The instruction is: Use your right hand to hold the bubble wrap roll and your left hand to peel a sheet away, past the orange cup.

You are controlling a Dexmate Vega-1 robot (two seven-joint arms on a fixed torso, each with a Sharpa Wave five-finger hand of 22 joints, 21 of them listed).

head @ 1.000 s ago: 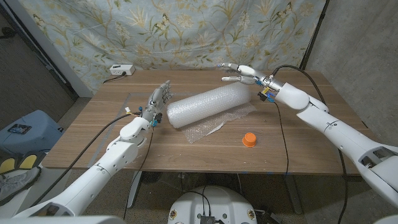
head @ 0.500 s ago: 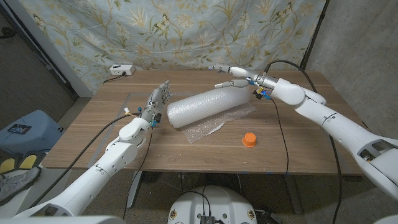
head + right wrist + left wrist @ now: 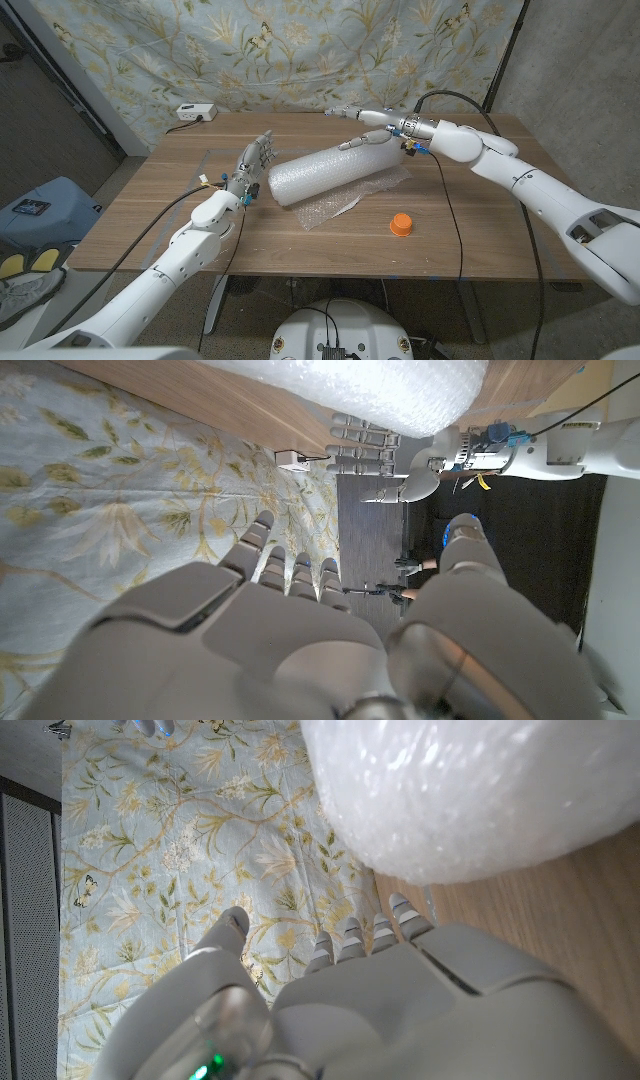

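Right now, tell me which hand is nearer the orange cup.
The right hand, open above the far end of the bubble wrap roll. The left hand waits beyond the roll's other end, farther from the orange cup.

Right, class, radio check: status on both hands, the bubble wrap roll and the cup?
Right hand open, above the roll's far end. Left hand open beside the near end. Bubble wrap roll lying unheld, sheet loose. Orange cup upside down, clear of both.

Overall light: even and moderately bright, falling from above onto the wooden table (image 3: 330,245).
Shadows: soft ones are lying under the bubble wrap roll (image 3: 335,170) and beside the orange cup (image 3: 401,223).
Glare: the roll is washing out to near white in the left wrist view.
Dim zones: corners beyond the floral cloth (image 3: 300,50) are staying dark.
Focus: the right hand (image 3: 280,630) is blurring close to its wrist camera.
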